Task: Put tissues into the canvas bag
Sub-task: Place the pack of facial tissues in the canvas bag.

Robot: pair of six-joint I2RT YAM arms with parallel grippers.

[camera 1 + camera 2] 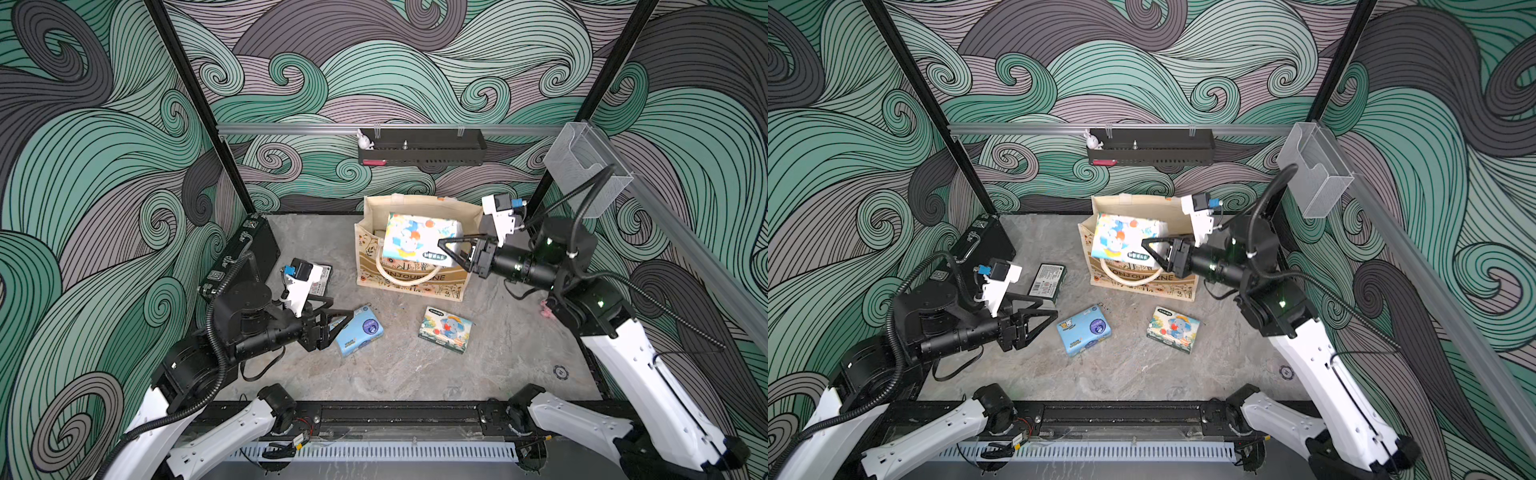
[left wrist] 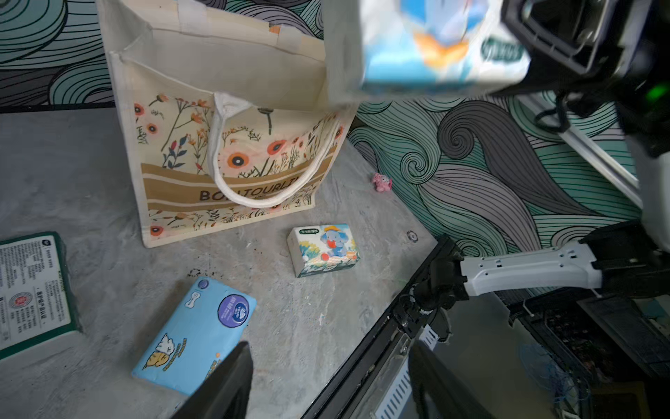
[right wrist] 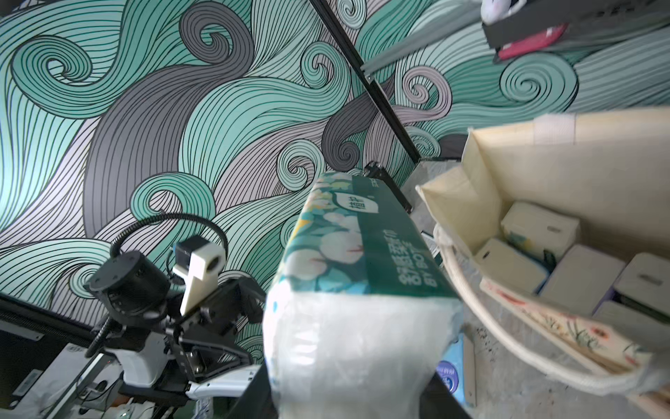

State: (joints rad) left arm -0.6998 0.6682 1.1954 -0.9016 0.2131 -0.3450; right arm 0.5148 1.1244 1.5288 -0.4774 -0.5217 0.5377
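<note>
Robot lab cell: swirl-print wall panels (image 1: 83, 174), aluminium rail (image 1: 291, 129), grey tabletop (image 1: 399, 374).

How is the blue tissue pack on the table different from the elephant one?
The blue pack is blue with a round purple sticker; the elephant pack is white with a blue elephant. The blue pack looks longer and flatter; the elephant pack is shorter and boxier. Both lie on the table, outside the bag.
</note>
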